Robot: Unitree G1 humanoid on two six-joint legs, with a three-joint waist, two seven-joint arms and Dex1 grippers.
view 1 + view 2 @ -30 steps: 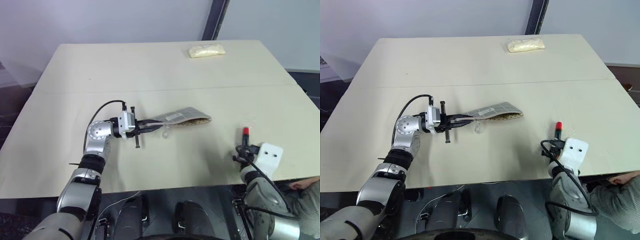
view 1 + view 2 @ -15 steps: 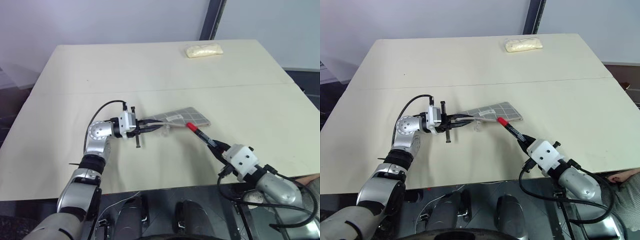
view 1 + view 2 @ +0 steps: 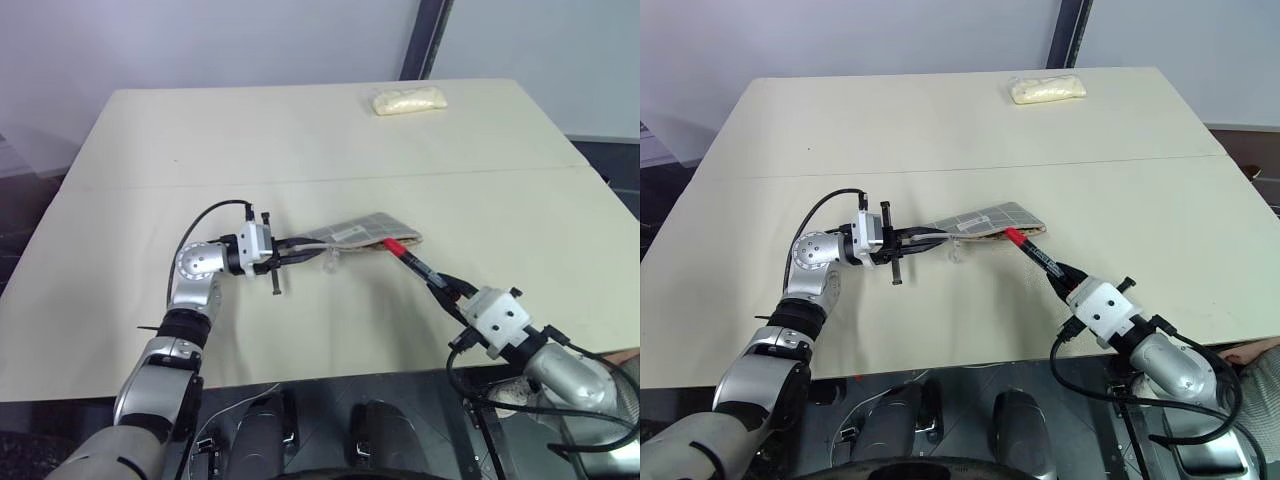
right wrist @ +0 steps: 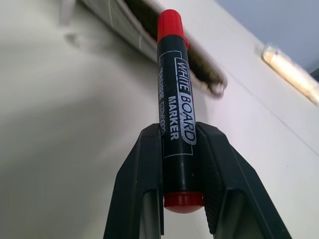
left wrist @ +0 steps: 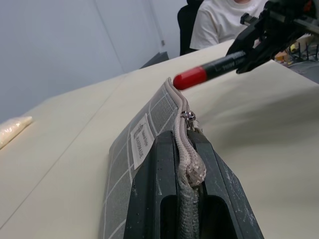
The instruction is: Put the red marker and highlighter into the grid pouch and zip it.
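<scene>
Since a second earlier, the right gripper (image 3: 1065, 278) had swung from the table's near right edge in toward the middle, carrying the red marker (image 3: 1032, 252), a slim black-barrelled whiteboard pen with a bright red cap, up to the pouch's open end. Its two black fingers were clamped on the barrel near the tail. The left gripper (image 3: 300, 247) had kept its place, pinched closed on the zipper end of the grid pouch (image 3: 362, 232), a flat grey fabric case with white grid lines and a small white label.

Inside, the pouch was dark; whether anything lay in it could not be made out. Whether the red cap touched the pouch mouth or hung just beside it could not be told.

A cream lumpy bag (image 3: 410, 100) lay well apart at the far edge of the pale beige table (image 3: 300, 140). A person in a white shirt (image 5: 227, 20) sat beyond the table.

The marker's long axis ran toward the pouch, cap leading, tail in the gripper.
</scene>
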